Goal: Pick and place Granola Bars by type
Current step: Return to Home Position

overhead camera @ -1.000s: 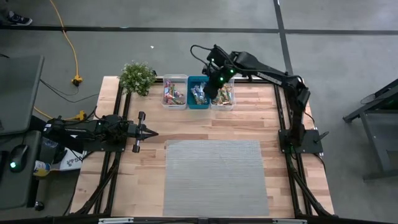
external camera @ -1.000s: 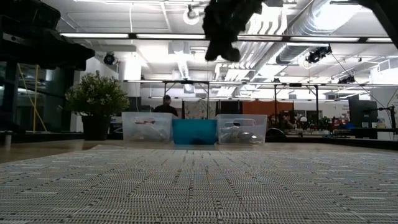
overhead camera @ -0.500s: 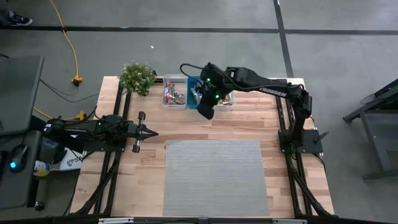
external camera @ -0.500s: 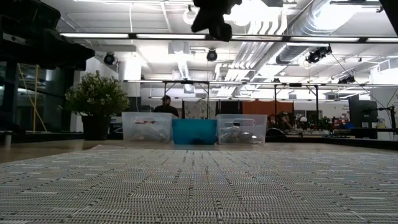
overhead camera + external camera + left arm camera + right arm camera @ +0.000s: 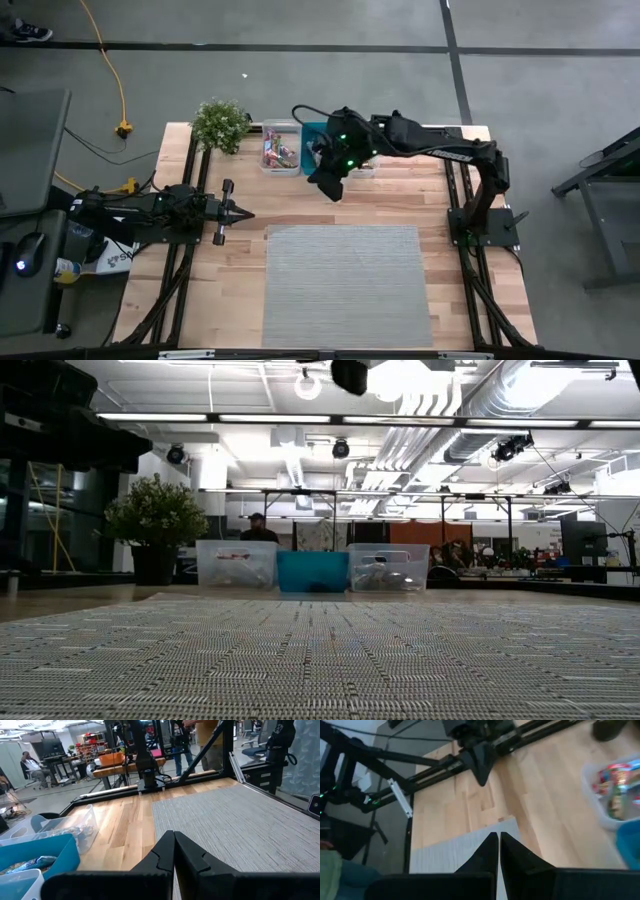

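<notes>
With right gripper [image 5: 332, 186] raised above the bench [image 5: 240, 290] before the bins [image 5: 312, 572], fingers together, empty, and Granola Bars [image 5: 277, 152] inside the bins: retract clear of rims, then fold home like parked left gripper [image 5: 244, 213], fingers together.

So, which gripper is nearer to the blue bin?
The right. The right gripper hangs close beside the blue bin, toward the middle of the table; the left gripper rests far off, near the table's left edge.
</notes>
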You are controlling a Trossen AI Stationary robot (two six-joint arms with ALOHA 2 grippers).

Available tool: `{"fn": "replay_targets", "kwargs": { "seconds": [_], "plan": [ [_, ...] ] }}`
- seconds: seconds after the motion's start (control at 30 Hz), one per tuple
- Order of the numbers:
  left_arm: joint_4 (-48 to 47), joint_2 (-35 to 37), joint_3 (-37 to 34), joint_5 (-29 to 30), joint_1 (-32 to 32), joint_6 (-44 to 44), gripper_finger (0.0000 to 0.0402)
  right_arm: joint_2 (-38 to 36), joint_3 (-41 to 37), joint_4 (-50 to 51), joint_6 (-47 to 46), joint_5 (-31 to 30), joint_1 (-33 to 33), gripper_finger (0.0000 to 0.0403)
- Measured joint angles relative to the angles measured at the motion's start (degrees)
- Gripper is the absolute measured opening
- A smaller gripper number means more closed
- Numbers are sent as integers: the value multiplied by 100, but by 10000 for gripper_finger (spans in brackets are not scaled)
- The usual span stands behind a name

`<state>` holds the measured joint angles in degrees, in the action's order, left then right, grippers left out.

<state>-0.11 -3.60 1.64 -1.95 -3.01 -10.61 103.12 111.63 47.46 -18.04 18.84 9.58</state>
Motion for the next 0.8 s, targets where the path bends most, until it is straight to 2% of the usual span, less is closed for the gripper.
{"fn": "replay_targets", "kwargs": {
  "seconds": [0.37,0.8],
  "plan": [
    [-1,0,0,0,-1,-2,1,-1051,0,836,4,-373,-28,0],
    [0,0,0,-1,-1,-2,1,-2639,0,1753,249,-1246,-28,0]
  ]
}}
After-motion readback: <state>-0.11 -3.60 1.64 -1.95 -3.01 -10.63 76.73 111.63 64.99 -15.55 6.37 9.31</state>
